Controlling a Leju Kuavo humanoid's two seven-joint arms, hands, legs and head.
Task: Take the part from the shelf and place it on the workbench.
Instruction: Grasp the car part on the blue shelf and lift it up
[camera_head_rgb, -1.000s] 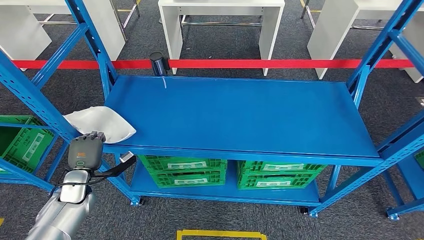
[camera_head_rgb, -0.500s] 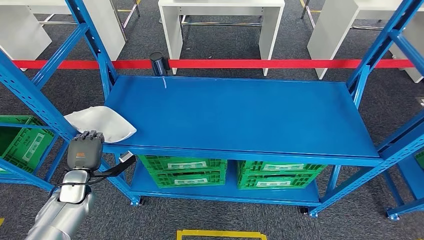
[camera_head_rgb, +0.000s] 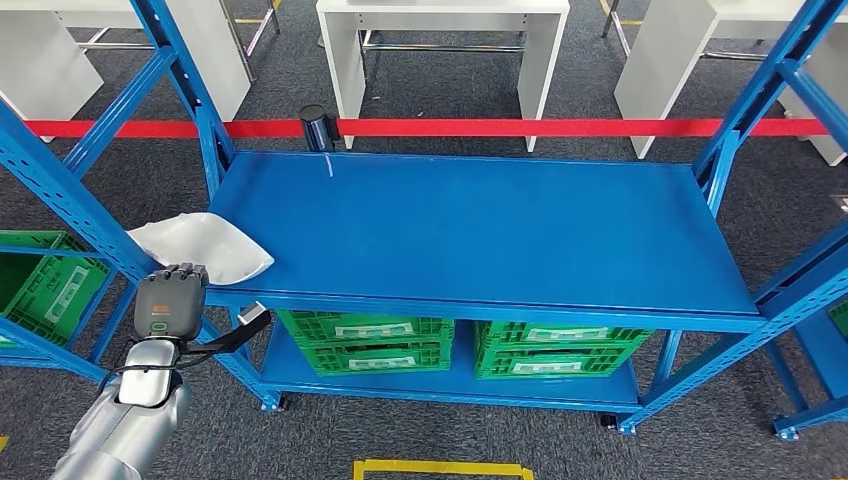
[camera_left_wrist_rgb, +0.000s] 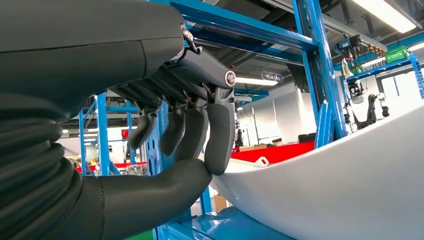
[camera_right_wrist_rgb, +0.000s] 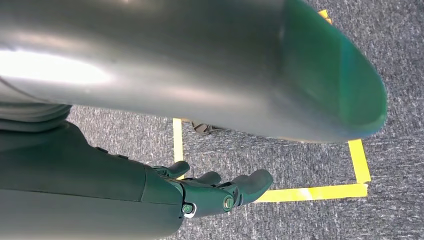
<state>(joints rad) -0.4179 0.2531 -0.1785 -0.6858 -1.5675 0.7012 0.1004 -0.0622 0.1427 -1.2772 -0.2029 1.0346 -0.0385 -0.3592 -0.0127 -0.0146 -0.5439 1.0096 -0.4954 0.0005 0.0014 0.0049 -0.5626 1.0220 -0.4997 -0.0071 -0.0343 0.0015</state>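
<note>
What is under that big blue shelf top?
Under the blue shelf top two stacks of green crates sit side by side on the lower shelf. The top covers their contents.

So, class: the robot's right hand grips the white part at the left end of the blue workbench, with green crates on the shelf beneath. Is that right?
One error: the left hand grips the white part, as the head view shows. The blue workbench and green crates beneath are right.

Silver arm (camera_head_rgb: 130, 420); dark grey ribbed-cuffed hand (camera_head_rgb: 170, 300).
</note>
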